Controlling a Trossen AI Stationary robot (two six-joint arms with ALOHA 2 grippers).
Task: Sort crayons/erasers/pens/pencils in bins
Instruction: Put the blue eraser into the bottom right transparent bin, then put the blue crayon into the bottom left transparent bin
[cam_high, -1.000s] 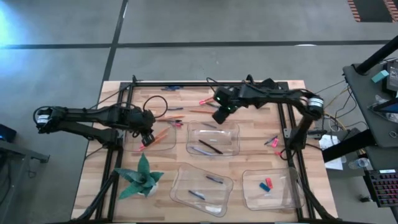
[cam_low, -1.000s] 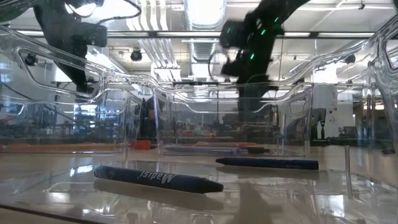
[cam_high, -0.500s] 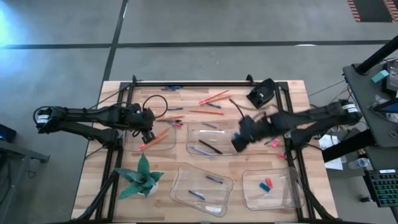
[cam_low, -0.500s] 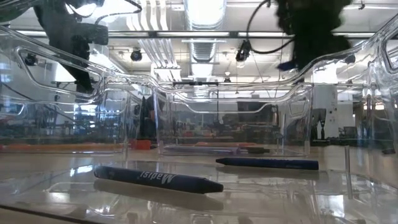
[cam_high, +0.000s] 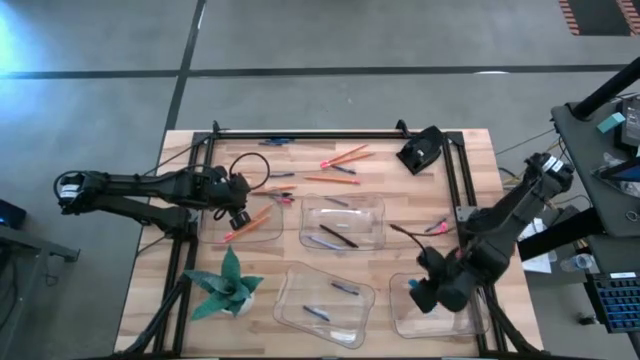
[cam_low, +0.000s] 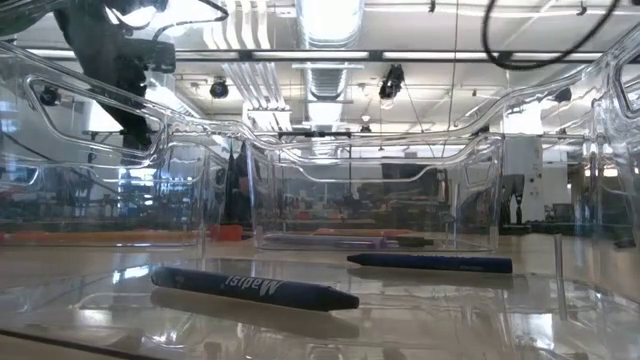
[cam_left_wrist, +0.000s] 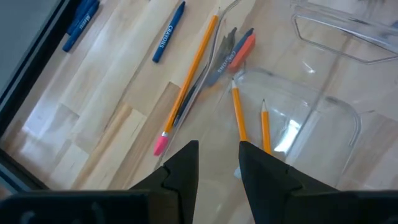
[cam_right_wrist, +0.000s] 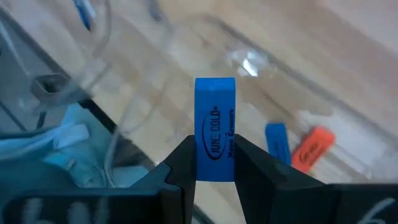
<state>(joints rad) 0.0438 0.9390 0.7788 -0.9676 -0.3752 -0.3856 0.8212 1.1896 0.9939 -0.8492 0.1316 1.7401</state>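
While over bin (cam_high: 470, 310), right end effector (cam_right_wrist: 214, 163) w/ blue eraser (cam_right_wrist: 214, 127).

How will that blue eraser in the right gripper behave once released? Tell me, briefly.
The blue eraser is a flat-sided block, so it will probably land and stay rather than roll. Lying flat in the right gripper, it may land on a flat side. Likely light, it should hardly disturb the blue and orange erasers lying in the bin below.
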